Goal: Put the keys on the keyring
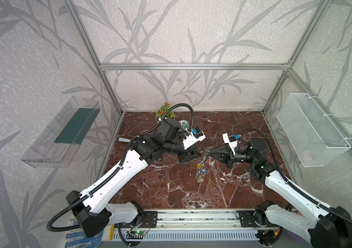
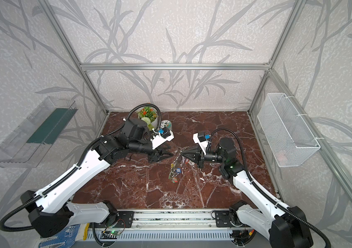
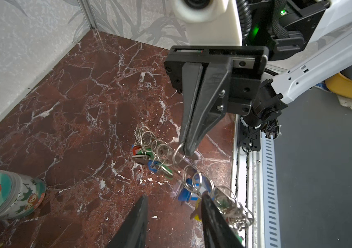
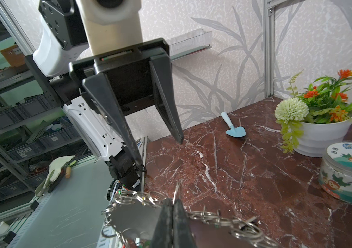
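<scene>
Over the middle of the red marble surface (image 1: 170, 189) the two arms meet nose to nose. The right tool (image 1: 208, 152) is pinched tight on the keyring (image 1: 202, 166), and the right wrist view shows its jaws closed flat at the edge of the grey metal plate. From that grip the keyring trails toward the near side, a string of small rings and coloured tags. Whether its low end touches the surface I cannot tell. The left tool (image 4: 160, 150) stands just left of it, jaws apart with nothing between them.

The keys (image 3: 175, 190) show only as a blurred pale lilac tag in the bunch, beside a blue tag (image 3: 185, 194), near the right tool's tip. I cannot make out whether their ring is on the plate.

At the far side, left of centre, sit a flower pot (image 4: 321, 137) and a lidded jar (image 4: 346, 174) just beside it. A small blue trowel (image 4: 234, 127) lies nearer the left wall.
</scene>
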`<move>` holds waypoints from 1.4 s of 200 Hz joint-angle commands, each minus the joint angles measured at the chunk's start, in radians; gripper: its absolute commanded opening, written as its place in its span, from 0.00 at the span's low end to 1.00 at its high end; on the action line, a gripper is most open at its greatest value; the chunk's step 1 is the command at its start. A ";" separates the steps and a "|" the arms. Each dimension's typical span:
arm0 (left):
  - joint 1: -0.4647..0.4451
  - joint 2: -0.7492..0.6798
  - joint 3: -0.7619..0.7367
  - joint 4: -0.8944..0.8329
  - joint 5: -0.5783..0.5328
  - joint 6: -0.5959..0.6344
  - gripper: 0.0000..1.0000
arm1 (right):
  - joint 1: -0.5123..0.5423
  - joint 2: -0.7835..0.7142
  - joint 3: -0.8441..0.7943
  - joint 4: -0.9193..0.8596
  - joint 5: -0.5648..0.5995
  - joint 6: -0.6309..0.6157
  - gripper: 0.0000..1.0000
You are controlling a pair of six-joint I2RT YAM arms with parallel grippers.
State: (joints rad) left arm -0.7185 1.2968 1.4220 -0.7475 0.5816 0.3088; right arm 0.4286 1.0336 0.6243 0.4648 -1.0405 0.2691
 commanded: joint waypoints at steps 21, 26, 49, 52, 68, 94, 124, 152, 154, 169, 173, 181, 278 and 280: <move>-0.003 0.067 0.081 -0.065 0.063 0.065 0.36 | 0.009 -0.001 0.000 0.107 -0.038 0.021 0.00; -0.006 0.073 0.086 -0.068 0.066 0.068 0.35 | 0.009 -0.001 -0.001 0.109 -0.038 0.022 0.00; -0.016 0.092 0.099 -0.077 0.097 0.075 0.31 | 0.011 0.003 0.000 0.115 -0.040 0.027 0.00; -0.018 0.093 0.099 -0.076 0.099 0.076 0.31 | 0.011 0.003 -0.001 0.115 -0.039 0.027 0.00; -0.023 0.100 0.099 -0.075 0.100 0.080 0.30 | 0.012 0.005 0.000 0.120 -0.042 0.031 0.00; -0.028 0.112 0.103 -0.074 0.100 0.084 0.27 | 0.012 0.006 -0.002 0.129 -0.049 0.041 0.00; -0.029 0.127 0.112 -0.075 0.096 0.086 0.24 | 0.016 0.011 -0.002 0.133 -0.057 0.045 0.00; -0.031 0.133 0.122 -0.078 0.095 0.089 0.22 | 0.019 0.014 -0.003 0.133 -0.061 0.047 0.00; -0.031 0.134 0.123 -0.079 0.095 0.090 0.22 | 0.019 0.016 -0.002 0.134 -0.061 0.047 0.00; -0.032 0.139 0.128 -0.083 0.099 0.092 0.19 | 0.020 0.017 -0.003 0.136 -0.062 0.048 0.00; -0.033 0.140 0.130 -0.084 0.099 0.092 0.19 | 0.021 0.017 -0.002 0.136 -0.063 0.048 0.00; -0.034 0.143 0.133 -0.089 0.100 0.094 0.18 | 0.022 0.019 -0.002 0.136 -0.064 0.050 0.00; -0.053 0.163 0.150 -0.141 0.096 0.119 0.07 | 0.024 0.019 -0.003 0.141 -0.069 0.058 0.00; -0.053 0.163 0.150 -0.141 0.096 0.119 0.06 | 0.024 0.019 -0.003 0.142 -0.069 0.057 0.00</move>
State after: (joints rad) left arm -0.7605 1.4441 1.5375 -0.8536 0.6571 0.3889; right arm 0.4469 1.0607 0.6128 0.5194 -1.1004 0.3199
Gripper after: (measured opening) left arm 0.077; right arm 0.050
